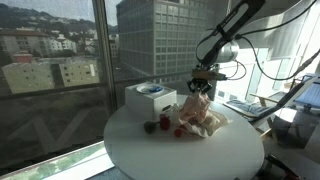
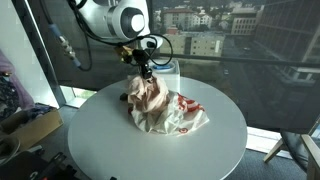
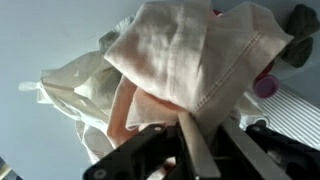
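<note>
No text, label, brand, number or sign can be read in any view. The red marks on the crumpled white plastic bag [image 2: 160, 108] are too blurred to read as letters. The white box with a blue top [image 1: 150, 99] on the round white tabletop [image 1: 130, 150] shows no legible print.

The arm [image 2: 112, 18] fills the upper left of an exterior view — glossy white rounded shells, dark joint bands, black cables [image 2: 68, 50] looping alongside. Its gripper [image 2: 146, 74] is black — in the wrist view, dark finger links line the bottom edge.
</note>
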Controlling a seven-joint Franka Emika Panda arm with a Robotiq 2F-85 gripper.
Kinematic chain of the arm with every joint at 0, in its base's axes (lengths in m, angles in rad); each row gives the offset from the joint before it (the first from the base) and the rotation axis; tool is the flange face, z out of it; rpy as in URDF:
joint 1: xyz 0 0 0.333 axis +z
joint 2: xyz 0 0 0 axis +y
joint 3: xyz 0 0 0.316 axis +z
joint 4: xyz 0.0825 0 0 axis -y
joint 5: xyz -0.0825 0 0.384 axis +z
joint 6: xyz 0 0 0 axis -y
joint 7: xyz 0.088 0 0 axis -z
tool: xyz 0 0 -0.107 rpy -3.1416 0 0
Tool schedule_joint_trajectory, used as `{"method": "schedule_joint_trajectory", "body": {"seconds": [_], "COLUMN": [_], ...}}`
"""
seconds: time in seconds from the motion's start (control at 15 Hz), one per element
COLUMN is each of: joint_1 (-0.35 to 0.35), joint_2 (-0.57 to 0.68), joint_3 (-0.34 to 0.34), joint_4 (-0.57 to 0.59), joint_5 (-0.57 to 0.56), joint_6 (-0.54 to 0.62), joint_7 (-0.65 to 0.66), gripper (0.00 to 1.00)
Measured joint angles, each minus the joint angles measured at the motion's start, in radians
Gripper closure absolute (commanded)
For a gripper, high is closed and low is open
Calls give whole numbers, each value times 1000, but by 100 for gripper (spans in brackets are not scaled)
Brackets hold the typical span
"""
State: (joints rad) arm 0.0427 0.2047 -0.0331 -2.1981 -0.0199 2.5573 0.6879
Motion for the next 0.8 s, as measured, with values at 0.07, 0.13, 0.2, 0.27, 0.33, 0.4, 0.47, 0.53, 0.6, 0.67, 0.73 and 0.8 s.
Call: {"method": "schedule_joint_trajectory", "body": {"seconds": [0.07, 0.13, 0.2, 0.27, 0.33, 0.4, 0.47, 0.53, 0.6, 0.67, 0.73, 0.8], "joint_1": [0, 0, 2, 4, 8, 13, 23, 35, 47, 59, 72, 86], "joint_2": [31, 61, 88, 115, 141, 167, 193, 219, 246, 273, 300, 327], "joint_3": [-10, -18, -25, -30, -34, -36, -41, -47, -54, -62, -72, -83], "joint_4": [18, 35, 49, 60, 69, 78, 86, 97, 109, 123, 140, 159], "joint_5": [-16, -21, -29, -33, -34, -36, -44, -51, -58, -67, -79, -89], "joint_6": [5, 8, 11, 12, 14, 17, 21, 24, 27, 31, 37, 41], "joint_7": [0, 0, 0, -1, -1, -1, -1, -1, -1, -1, -1, -1], "gripper": [96, 96, 96, 96, 96, 96, 96, 96, 96, 96, 96, 96]}}
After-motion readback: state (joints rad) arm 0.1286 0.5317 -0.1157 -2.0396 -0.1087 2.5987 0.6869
